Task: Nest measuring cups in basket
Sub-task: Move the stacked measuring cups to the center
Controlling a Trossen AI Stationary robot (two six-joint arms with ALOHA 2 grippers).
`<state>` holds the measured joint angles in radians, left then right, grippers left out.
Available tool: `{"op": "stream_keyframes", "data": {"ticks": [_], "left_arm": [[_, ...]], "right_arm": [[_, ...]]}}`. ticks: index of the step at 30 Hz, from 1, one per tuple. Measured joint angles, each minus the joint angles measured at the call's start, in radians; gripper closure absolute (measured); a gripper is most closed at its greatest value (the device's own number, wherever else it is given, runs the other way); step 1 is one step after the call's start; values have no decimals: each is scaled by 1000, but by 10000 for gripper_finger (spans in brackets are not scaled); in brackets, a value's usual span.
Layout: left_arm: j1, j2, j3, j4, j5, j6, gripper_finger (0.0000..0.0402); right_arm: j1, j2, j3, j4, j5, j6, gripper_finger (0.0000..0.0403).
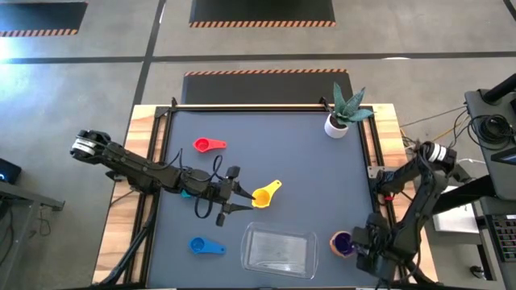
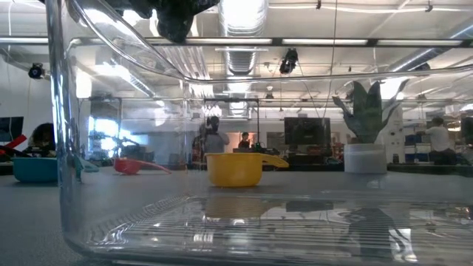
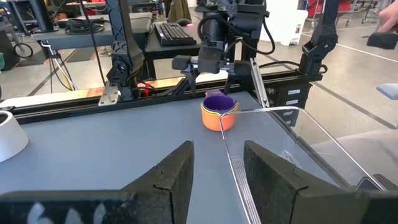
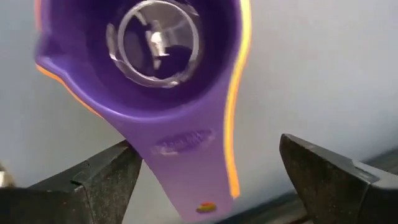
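Right fingers [image 4: 211,180] spread wide around purple cup's [image 4: 155,56] handle, left fingers [image 3: 217,180] parted, empty.

grey table [image 1: 266,129]; cups [image 1: 210,145], basket [image 1: 278,250], plant pot [image 1: 336,125]

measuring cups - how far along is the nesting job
Done: purple cup nested in the orange cup, beside the basket, not in it. In hand: nothing; right pincer open around the purple handle. Left: yellow, red, blue and teal cups loose; basket empty.
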<state>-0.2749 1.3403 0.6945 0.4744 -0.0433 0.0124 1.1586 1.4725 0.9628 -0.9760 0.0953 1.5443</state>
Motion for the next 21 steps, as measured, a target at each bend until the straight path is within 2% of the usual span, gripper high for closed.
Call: {"op": "stream_keyframes", "data": {"ticks": [5,10,14,21], "left_arm": [[0,0,0,0,0,0,278],[0,0,0,0,0,0,278],[0,0,-1,-4,0,0,278],[0,0,-1,-4,0,0,278]], "right_arm": [[-22,-46,-77,135,1,-38,39],[-46,-60,-120,172,-3,-108,52],[-65,-61,-125,168,-10,-166,106],[-111,-61,-125,140,-10,-238,241]]}}
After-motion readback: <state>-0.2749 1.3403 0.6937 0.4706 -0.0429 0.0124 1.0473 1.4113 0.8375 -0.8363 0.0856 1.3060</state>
